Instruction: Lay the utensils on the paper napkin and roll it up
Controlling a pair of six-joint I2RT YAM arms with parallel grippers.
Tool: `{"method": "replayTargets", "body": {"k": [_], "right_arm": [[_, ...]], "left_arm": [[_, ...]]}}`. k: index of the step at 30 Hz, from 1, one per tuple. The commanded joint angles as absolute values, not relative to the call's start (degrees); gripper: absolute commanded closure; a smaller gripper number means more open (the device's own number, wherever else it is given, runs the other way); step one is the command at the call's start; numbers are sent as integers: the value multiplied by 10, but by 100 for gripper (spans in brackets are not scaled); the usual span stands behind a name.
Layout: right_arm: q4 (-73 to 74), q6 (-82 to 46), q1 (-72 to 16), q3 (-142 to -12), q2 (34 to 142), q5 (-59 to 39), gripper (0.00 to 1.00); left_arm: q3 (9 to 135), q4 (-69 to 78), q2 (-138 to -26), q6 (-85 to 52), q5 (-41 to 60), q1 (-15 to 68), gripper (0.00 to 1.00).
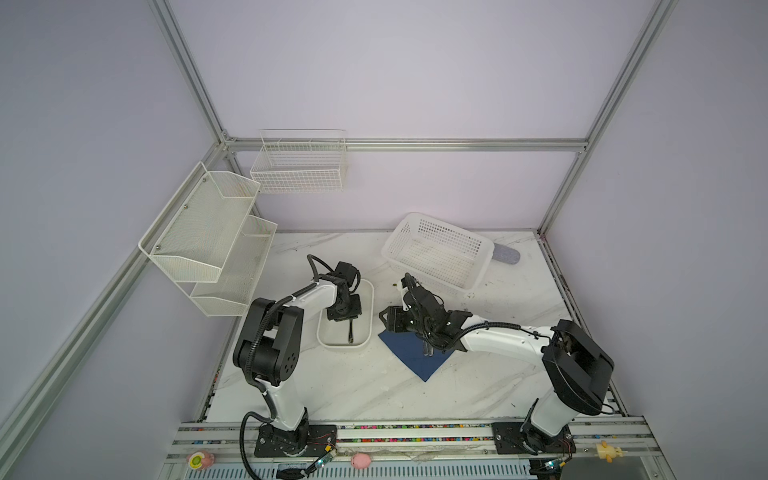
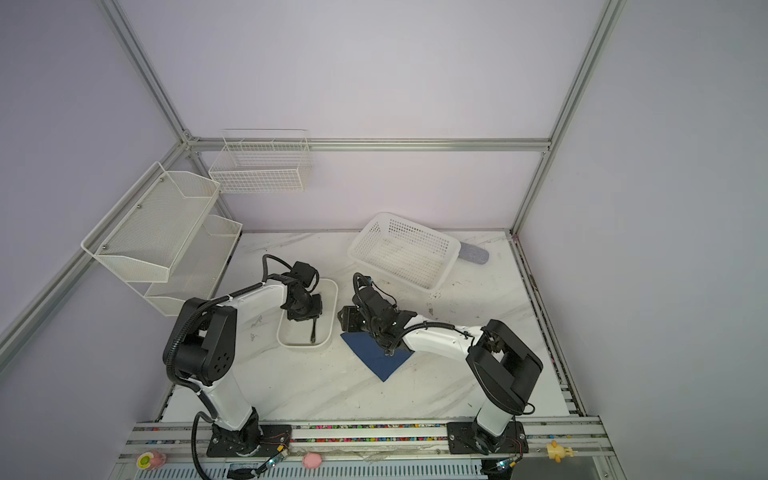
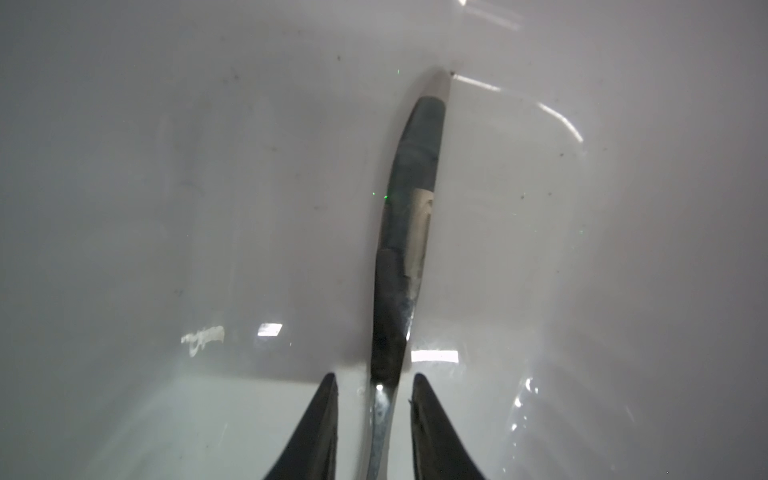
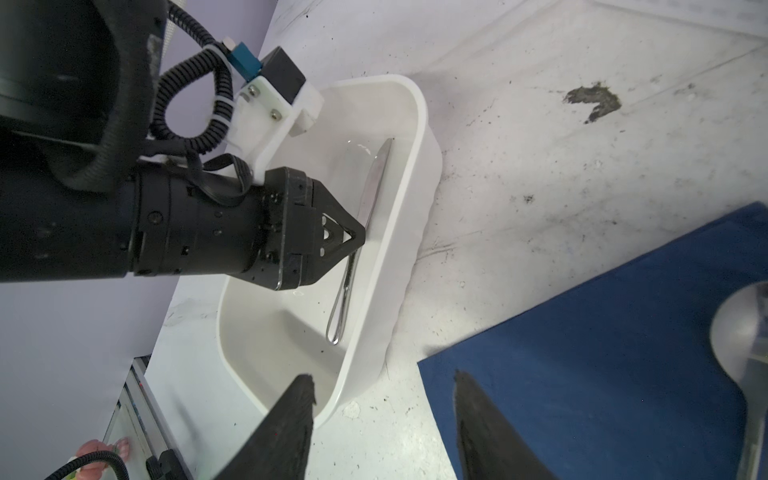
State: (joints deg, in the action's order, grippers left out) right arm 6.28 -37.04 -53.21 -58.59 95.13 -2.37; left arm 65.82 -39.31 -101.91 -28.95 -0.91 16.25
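The fingers (image 3: pixel 322 432) of the left gripper (image 3: pixel 374 374) are held slightly apart, nothing clamped, astride the knife (image 3: pixel 409 216), which is laid lengthwise in the white dish (image 4: pixel 419 137), pointing straight ahead, while the napkin (image 4: pixel 602 345) is spread beside that dish, nearer the open, empty right gripper (image 4: pixel 382 374).

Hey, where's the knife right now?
In a top view the knife lies inside the white dish on the left side, just left of the napkin, between the open jaws of the left gripper.

R arm (image 1: pixel 498 340) hides much of napkin (image 1: pixel 411 352) in both top views. Spoon (image 4: pixel 737 332) blurred, cut by edge in R wrist view; knife (image 3: pixel 403 257) handle cut off in L wrist view.
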Motion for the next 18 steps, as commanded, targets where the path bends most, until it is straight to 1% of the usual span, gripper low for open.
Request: {"method": "replayTargets", "body": {"k": [1,5,8,12,18], "right_arm": [[54,-375,-534,-584,943,-22,44],[54,-375,-535,-583,942,-20,44],[54,-375,-535,-583,941,-21,44],[55,-375,-535,-580,942,-23,44],[54,-375,-534,-577,941,-22,43]], "left_arm": [[651,-426,-986,-288,-19,163,67],[642,-427,-997,-277,-3,163,68],[652,-427,-1018,-270,12,164,70],[663,-414,-1039,-263,11,163,70],[686,-437,-1078,-244,16,163,74]]}}
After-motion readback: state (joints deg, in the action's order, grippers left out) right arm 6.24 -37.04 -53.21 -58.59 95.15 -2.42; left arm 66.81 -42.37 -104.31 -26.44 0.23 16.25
